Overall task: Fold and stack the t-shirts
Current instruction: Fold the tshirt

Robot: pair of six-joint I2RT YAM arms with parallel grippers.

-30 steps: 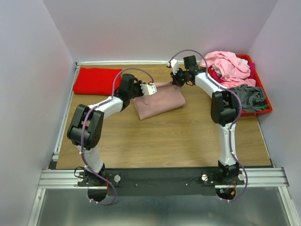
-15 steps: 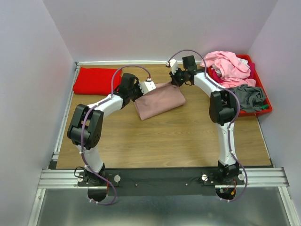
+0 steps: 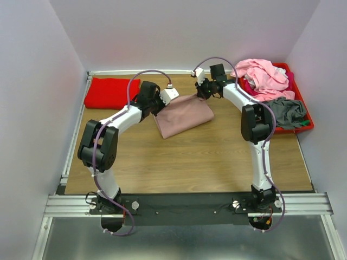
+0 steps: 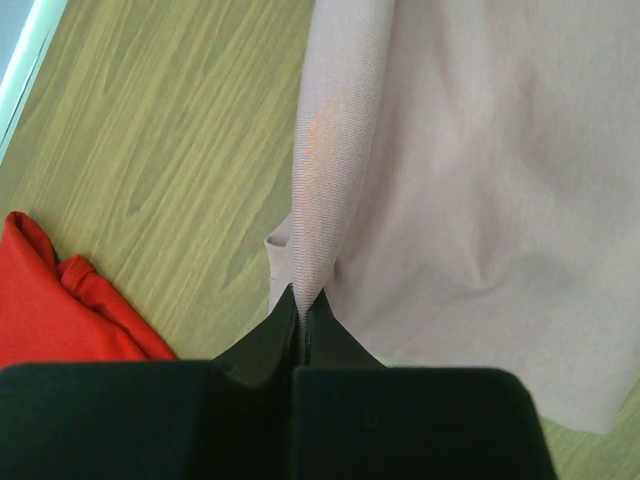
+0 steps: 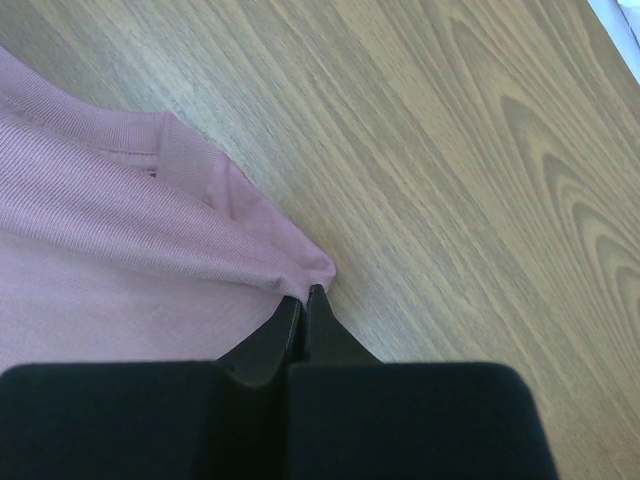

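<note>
From above, you see one red t-shirt folded far left, the dusty-pink t-shirt mid-table, apparently half-folded, and unfolded t-shirts heaped in the bin far right. Left wrist: left gripper pinched on its edge. Right wrist: right gripper pinched on its corner.

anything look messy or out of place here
The crumpled light pink t-shirt and grey t-shirt spill over the rim of the red plastic bin at far right. The folded dusty-pink t-shirt lies skewed on the wooden table.
</note>
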